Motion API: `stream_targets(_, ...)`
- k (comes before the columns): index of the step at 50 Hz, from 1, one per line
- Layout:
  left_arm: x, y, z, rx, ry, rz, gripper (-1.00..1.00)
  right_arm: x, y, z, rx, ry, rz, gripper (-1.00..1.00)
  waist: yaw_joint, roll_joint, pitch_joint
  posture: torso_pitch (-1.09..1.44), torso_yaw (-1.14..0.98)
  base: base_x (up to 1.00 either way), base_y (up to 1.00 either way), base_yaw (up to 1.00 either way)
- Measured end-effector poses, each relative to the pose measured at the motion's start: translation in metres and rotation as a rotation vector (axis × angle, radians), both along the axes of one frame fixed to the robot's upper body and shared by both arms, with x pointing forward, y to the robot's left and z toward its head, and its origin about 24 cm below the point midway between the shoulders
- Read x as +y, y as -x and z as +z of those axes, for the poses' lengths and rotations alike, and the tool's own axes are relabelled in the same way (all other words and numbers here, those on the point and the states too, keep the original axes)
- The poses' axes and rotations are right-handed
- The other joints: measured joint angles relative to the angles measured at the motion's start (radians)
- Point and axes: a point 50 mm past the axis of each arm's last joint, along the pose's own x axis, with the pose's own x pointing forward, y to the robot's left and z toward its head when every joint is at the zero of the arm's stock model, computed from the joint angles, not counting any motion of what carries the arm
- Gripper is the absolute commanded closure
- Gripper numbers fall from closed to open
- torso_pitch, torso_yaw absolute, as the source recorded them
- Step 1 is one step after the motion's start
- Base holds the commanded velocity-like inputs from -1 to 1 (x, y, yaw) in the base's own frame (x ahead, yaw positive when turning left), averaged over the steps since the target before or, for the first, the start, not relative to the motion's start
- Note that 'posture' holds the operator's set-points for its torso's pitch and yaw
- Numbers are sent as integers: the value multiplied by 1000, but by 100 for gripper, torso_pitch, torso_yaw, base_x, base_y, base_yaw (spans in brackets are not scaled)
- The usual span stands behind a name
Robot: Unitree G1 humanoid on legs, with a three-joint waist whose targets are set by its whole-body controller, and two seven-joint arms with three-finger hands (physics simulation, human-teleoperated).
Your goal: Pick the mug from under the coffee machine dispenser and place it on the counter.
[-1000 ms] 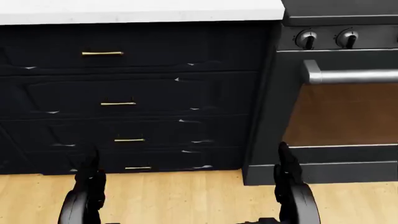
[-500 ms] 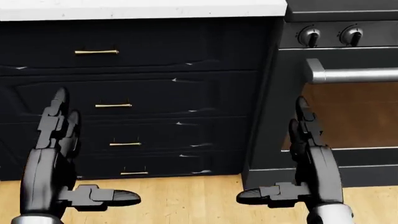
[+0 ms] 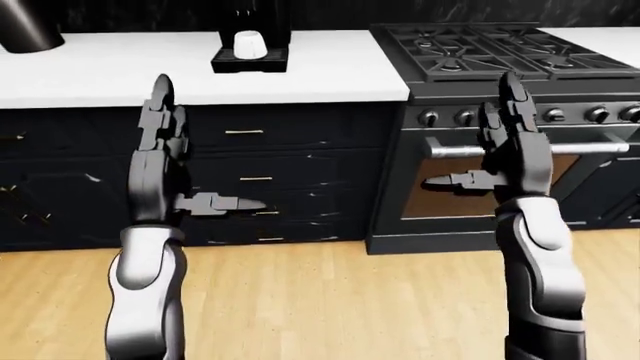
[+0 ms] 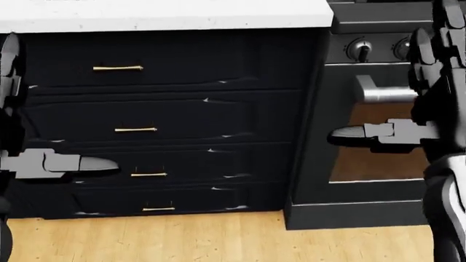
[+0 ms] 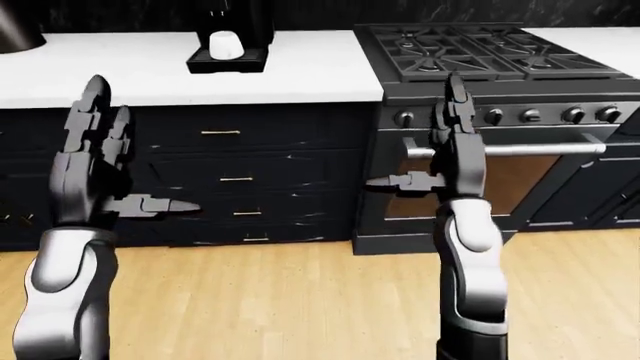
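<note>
A white mug stands on the drip tray of the black coffee machine at the top of the left-eye view, on the white counter. My left hand is raised with fingers straight up and thumb out, open and empty, well below and left of the mug. My right hand is raised the same way, open and empty, before the oven. Both hands are far from the mug. The head view shows only the counter's edge, not the mug.
Dark drawers with brass handles fill the cabinet under the counter. A black gas range with knobs and a steel oven handle stands on the right. A dark round object sits at the counter's top left. Wood floor lies below.
Both hands have risen from low near the floor to chest height, fingers straight up. The head view has shifted slightly.
</note>
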Motion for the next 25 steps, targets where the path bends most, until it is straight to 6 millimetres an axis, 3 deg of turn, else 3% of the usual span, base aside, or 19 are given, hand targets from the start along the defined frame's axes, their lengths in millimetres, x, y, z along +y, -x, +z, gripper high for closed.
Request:
stream_targets(17, 21, 10, 56, -136, -12, 56, -100, -25, 2, 59, -133, 10, -51, -100, 0, -2, 15, 0, 0, 0, 0, 0)
stream_targets(25, 27, 11, 61, -150, -6, 79, -100, -32, 3, 72, -157, 20, -71, -100, 1, -1, 18, 0, 0, 0, 0, 0)
